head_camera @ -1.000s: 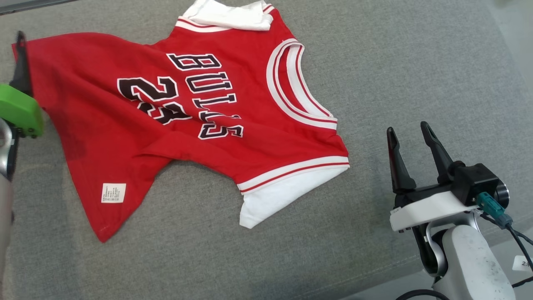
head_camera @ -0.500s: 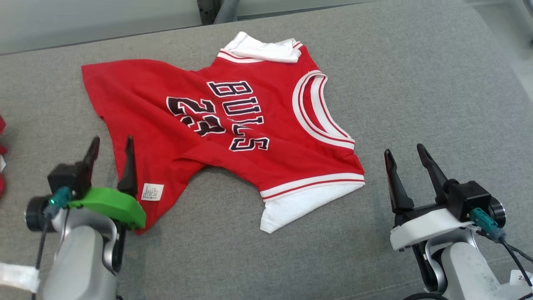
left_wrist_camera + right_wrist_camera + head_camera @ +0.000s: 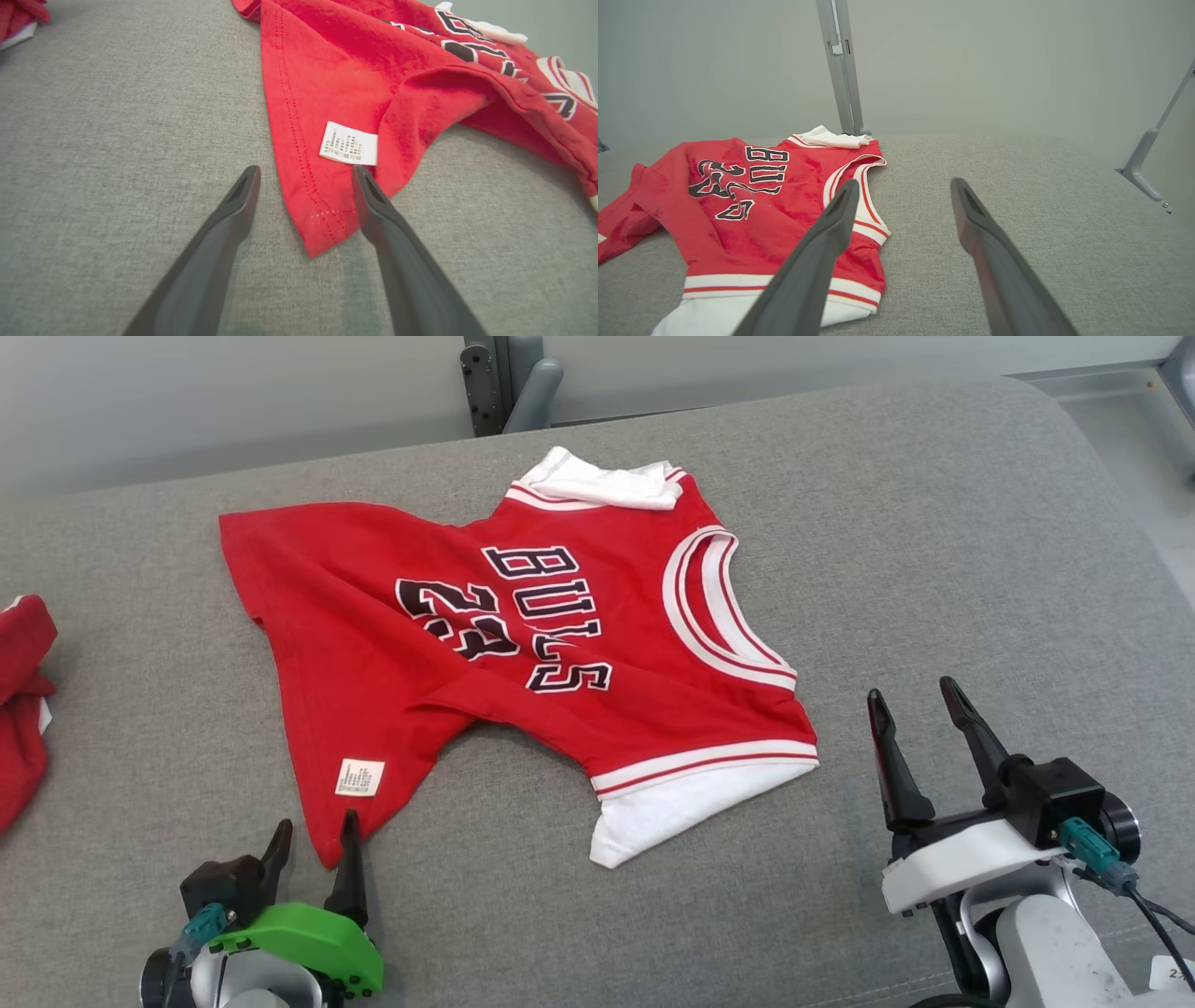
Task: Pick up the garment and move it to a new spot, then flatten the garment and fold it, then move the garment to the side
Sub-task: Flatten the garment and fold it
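Garment point(image 3: 523, 644): a red jersey with white trim and black "BULLS 23" lettering lay spread out but rumpled on the grey fabric worktop point(image 3: 934, 569), neck opening toward the robot's right and hem toward its left.
Fold: a ridge of cloth ran across the near side of the garment, and one white sleeve stuck out toward the robot.
Care label point(image 3: 359, 777): a small white tag sat on the red cloth near the hem corner closest to the robot.
Left end effector point(image 3: 316, 821): it was low at the near left, fingers spread wide, holding nothing.
Garment against left end effector: in the left wrist view the pointed hem corner lay between the two fingers of the left end effector point(image 3: 304, 170). The right-hand finger overlapped the cloth edge just below the care label point(image 3: 349, 143). Whether it touched the cloth could not be told.
Right end effector point(image 3: 910, 691): its fingers were also spread wide and empty, above bare worktop.
Garment against right end effector: the striped band and white sleeve lay near it, to its left, apart from both fingers.
Left edge: another red cloth point(image 3: 21, 709) lay well apart from the garment.
Behind: a grey metal post point(image 3: 485, 383) stood past the worktop's far edge.
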You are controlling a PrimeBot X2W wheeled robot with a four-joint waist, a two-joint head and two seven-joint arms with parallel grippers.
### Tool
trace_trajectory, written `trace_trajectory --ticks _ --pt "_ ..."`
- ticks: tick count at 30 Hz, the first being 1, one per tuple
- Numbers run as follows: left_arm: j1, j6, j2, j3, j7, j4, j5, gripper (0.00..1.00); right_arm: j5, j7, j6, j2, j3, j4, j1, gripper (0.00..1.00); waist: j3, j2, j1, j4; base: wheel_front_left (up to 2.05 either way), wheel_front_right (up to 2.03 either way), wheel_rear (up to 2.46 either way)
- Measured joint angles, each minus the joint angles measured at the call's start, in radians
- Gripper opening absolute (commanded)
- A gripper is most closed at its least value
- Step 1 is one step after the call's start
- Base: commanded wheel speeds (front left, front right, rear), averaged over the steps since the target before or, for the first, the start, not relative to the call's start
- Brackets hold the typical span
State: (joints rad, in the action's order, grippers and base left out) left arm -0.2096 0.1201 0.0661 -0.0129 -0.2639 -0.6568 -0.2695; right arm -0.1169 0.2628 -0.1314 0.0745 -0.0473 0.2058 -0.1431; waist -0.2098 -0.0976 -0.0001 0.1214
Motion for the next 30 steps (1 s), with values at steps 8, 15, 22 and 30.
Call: trace_trajectory --ticks 8,15,22,30 --pt "-0.001 0.003 -0.014 0.013 -0.001 -0.051 0.012 0.09 0.0 0.0 0.0 0.001 -0.002 0.001 0.0 1.0 -0.001 0.0 0.0 0.018 0.0 0.0 0.0" --pt "-0.005 0.003 -0.016 0.039 -0.001 -0.048 -0.02 0.0 0.0 0.0 0.0 0.002 0.005 0.001 0.0 1.0 0.001 0.0 0.0 0.019 0.0 0.0 0.0" --pt "0.031 -0.043 -0.017 0.121 0.0 0.056 0.026 0.0 0.0 0.0 0.0 0.002 0.019 0.006 0.016 1.0 0.013 0.0 0.0 -0.011 0.0 0.0 0.0" --pt "0.056 -0.047 -0.018 0.202 0.0 0.1 0.096 1.0 0.0 0.0 0.0 0.001 0.014 0.025 0.021 1.0 0.03 0.0002 0.0 -0.053 0.0 0.0 0.0"
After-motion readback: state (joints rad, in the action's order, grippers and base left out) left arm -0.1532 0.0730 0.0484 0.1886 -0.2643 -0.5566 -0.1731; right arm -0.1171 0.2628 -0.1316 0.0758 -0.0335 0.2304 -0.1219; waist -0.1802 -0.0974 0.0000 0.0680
